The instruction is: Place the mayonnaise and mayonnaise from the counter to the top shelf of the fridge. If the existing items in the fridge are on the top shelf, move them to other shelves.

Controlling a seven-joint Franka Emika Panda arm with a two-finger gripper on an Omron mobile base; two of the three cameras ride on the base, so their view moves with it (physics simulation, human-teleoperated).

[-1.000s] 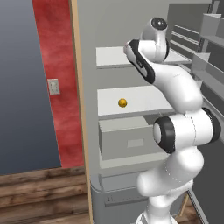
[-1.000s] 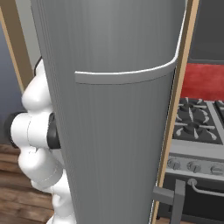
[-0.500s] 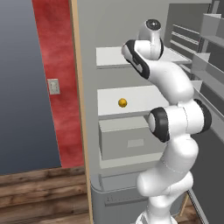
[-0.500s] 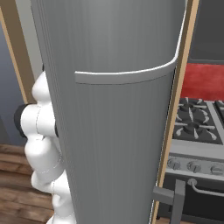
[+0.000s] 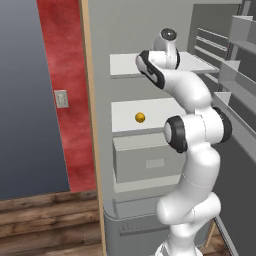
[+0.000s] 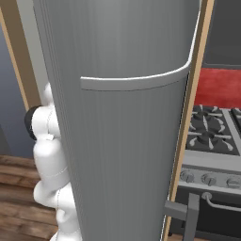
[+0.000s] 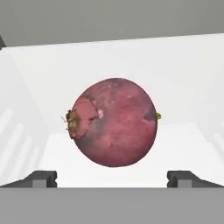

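The fridge [image 5: 100, 150] stands open, and my arm reaches up over its top shelf [image 5: 125, 65]. In the hand view a dark red round fruit [image 7: 113, 127], one of the existing items, rests on that pale shelf [image 7: 183, 144] straight ahead. It looms large in front of my gripper [image 7: 112, 178]. The gripper is open, with its fingertips [image 7: 41, 178] spread wider than the fruit and not touching it. A smaller orange-yellow fruit [image 5: 140, 117] lies on the shelf below. The mayonnaise jars and the counter are out of view.
A box drawer [image 5: 150, 160] sits under the second shelf. Door racks [image 5: 235, 75] line the right side next to my arm. In the right base view the fridge door's outer face [image 6: 127, 117] blocks the fridge interior, with a stove [image 6: 212, 136] beside it.
The arm has stretched upward and deeper toward the top shelf, its elbow swinging left. The orange fruit has not moved.
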